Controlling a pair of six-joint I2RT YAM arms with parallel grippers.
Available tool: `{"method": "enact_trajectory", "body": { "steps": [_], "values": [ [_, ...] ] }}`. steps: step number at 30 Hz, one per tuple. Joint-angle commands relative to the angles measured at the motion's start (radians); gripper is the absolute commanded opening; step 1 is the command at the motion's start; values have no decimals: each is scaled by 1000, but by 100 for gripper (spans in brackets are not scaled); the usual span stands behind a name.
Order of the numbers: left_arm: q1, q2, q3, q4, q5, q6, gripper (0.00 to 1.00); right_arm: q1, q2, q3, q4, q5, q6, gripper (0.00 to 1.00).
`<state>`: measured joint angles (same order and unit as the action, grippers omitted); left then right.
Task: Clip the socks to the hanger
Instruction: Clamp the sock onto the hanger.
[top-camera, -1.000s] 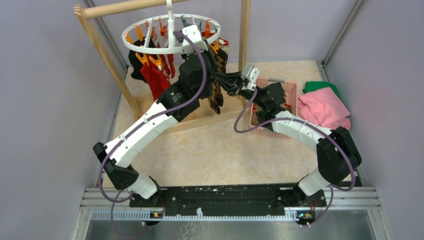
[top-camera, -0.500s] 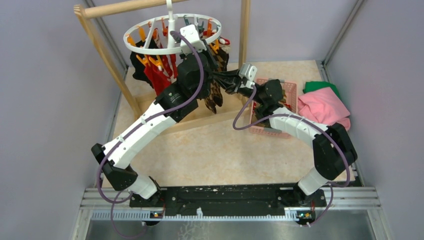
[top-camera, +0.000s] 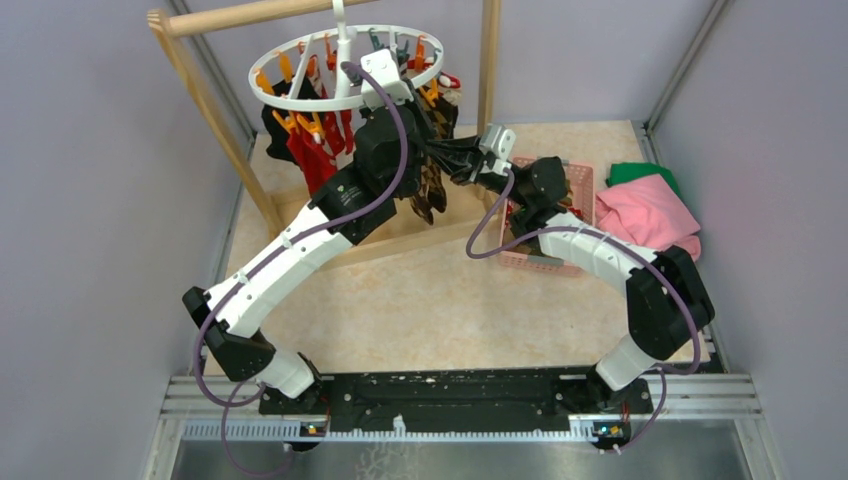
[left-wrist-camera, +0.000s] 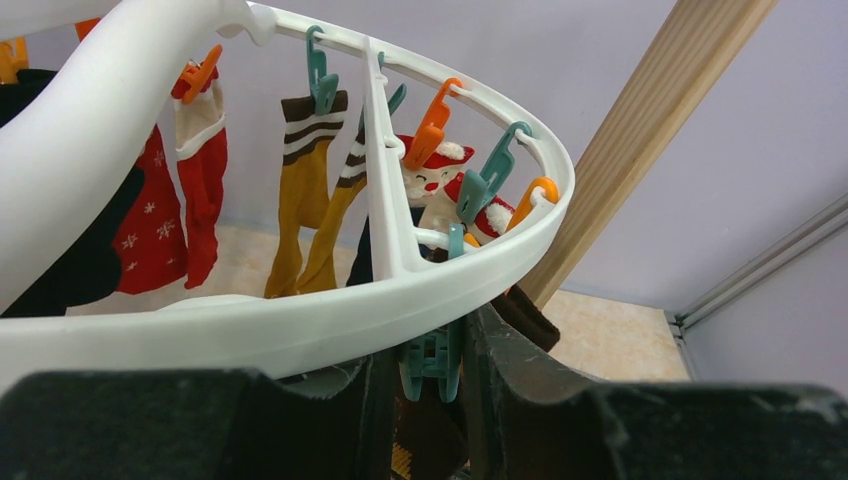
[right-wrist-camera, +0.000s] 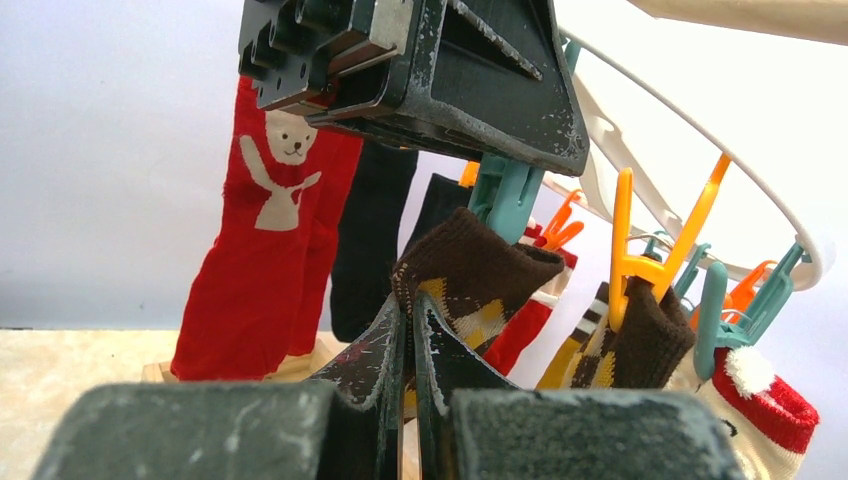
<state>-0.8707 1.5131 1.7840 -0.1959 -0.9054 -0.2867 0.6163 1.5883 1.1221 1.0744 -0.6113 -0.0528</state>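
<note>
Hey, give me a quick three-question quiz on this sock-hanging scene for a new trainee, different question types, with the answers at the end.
1. True or false: the right gripper is pinching a red sock.
2. Which clip is the left gripper closed around? A orange, B teal, C white.
3. Fill in: the basket sits on the ___ arm's side.
Key: 1 false, it pinches the brown argyle sock. 2 B, the teal clip on the hanger. 3 right.
</note>
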Motion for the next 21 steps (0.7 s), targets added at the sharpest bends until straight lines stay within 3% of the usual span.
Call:
{"method": "enact_trajectory", "body": {
  "steps": [1, 17, 19, 21],
  "values": [
    [6, -31, 17, 13, 17, -6, 31, -17, -5, 55, 32, 4, -13, 0],
    [6, -24, 23, 3, 32, -17, 31, -27, -11, 106, 5, 5, -27, 0],
    [5, -23, 23, 4, 34, -19, 35, -26, -9, 106, 5, 5, -27, 0],
    [5, -23, 25, 3, 36, -19, 48, -26, -9, 105, 4, 5, -27, 0]
  ]
}}
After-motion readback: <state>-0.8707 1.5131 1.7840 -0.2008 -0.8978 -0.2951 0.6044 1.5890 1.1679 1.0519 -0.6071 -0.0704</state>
